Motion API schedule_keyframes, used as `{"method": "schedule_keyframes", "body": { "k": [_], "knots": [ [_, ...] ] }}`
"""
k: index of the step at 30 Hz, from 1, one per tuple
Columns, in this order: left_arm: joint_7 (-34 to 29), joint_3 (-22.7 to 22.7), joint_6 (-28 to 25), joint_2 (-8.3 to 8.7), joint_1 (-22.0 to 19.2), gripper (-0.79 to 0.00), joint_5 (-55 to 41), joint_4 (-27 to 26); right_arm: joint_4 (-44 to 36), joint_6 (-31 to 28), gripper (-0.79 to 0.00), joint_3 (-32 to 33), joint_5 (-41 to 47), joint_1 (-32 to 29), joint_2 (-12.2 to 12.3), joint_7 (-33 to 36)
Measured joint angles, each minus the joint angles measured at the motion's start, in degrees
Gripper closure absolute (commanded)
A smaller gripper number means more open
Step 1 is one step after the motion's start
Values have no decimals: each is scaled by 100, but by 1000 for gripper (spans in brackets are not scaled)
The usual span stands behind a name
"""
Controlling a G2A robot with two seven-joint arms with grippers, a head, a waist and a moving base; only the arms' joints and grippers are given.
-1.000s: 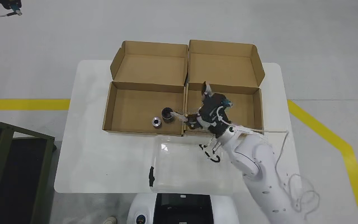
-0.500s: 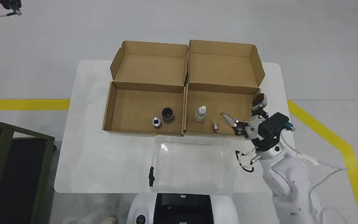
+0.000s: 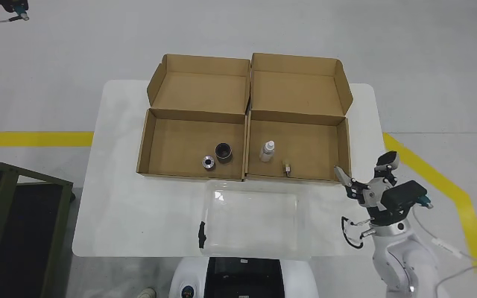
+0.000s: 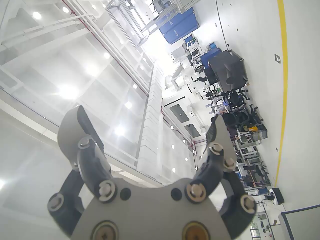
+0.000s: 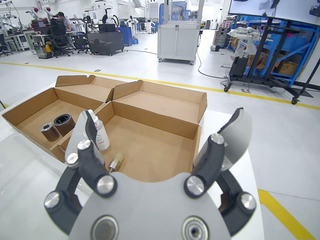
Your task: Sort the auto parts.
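Two cylinders (image 3: pixel 223 151) sit in the left box (image 3: pixel 160 149), a bottle (image 3: pixel 267 151) and fitting (image 3: pixel 287 170) in the right box (image 3: pixel 328 141); sorting looks finished, so the right gripper (image 3: pixel 365 173), spread and empty near that box's corner, should avoid its wall, while the left gripper (image 4: pixel 148 116) is spread and empty too.

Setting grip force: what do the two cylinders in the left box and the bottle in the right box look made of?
Small-bore cylinder: probably steel, going by its grey machined end face and dull dark side.
Wide-bore cylinder: black matte shell; could be metal or plastic, unclear.
Bottle: likely white plastic, with a smooth, slightly glossy moulded body and cap.
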Motion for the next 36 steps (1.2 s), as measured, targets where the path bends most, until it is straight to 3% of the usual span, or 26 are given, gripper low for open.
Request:
{"method": "schedule_keyframes", "body": {
  "k": [36],
  "knots": [
    [0,0,0,0,0,-785,0,0,33,-23,-785,54,-62,-35,7,-99]
  ]
}}
